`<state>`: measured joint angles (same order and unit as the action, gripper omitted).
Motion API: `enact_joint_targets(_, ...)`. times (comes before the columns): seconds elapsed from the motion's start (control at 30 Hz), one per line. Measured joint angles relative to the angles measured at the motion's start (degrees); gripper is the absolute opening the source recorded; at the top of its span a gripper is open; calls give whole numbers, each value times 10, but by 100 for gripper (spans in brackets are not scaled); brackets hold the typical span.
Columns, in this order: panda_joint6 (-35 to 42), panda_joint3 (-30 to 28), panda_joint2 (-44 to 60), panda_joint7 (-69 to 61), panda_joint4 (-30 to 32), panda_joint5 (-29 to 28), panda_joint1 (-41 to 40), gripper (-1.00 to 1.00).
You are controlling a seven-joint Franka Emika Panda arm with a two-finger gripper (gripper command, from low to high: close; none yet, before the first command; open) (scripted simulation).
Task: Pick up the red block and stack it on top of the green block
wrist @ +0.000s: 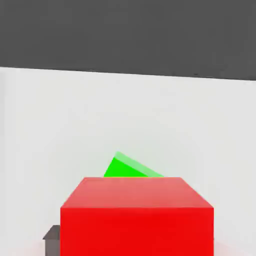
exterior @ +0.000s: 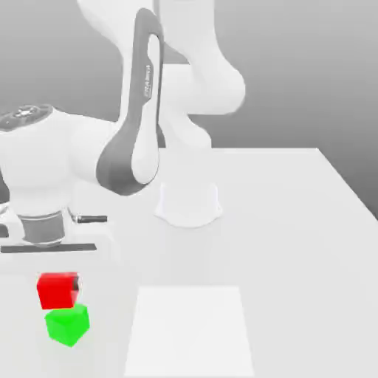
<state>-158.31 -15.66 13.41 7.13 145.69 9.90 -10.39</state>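
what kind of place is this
Most likely a simulated robot test scene: a white robot arm stands at a plain pale table, with bright red and green cubes against a bare gray backdrop.

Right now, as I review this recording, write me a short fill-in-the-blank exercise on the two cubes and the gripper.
1. The cube held by the gripper is colored ____.
2. In the exterior view, the green cube appears ____ the red cube in the picture.
3. In the hand view, the red cube partly ____ the green cube.

Missing words: red; below; hides
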Motion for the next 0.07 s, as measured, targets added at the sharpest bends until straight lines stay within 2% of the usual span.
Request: enact_joint_targets(0.07, 0, 0, 0, 0, 0, 0, 0, 100)
